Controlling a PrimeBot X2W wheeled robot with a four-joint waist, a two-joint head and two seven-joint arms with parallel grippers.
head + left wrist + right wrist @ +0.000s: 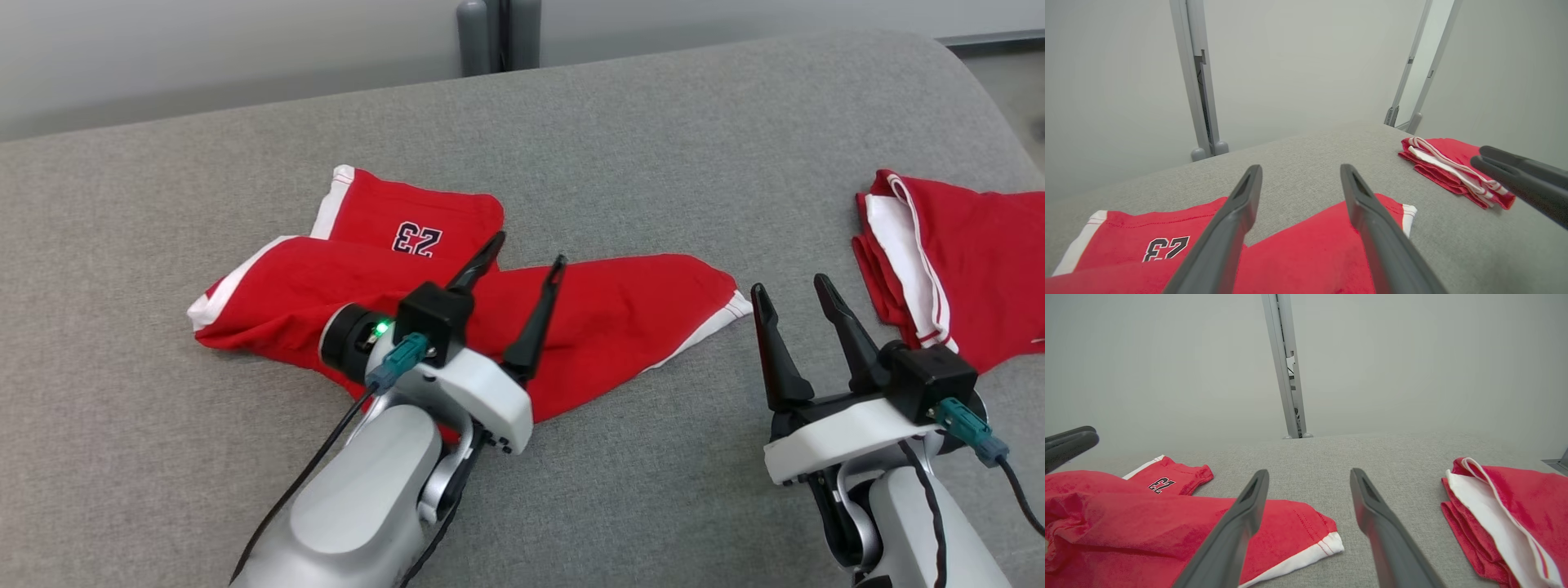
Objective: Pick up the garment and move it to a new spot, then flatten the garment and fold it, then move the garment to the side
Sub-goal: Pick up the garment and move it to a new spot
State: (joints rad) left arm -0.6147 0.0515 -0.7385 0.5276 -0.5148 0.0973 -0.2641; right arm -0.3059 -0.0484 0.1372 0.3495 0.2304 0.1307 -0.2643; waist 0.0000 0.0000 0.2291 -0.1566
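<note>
The garment (620,318) is a pair of red shorts with white trim and a dark "23", lying crumpled on the grey padded surface (653,163) left of centre. It also shows in the left wrist view (1306,253) and the right wrist view (1147,522). My left gripper (530,248) hovers over its middle, open with nothing between the fingers (1300,167). My right gripper (790,283) stands open above bare grey fabric just right of the garment's white-edged corner (1309,471).
A second red and white garment (971,261) lies folded at the right edge of the surface, close to my right gripper. Behind the surface's far edge stand a pale wall and grey metal posts (498,33).
</note>
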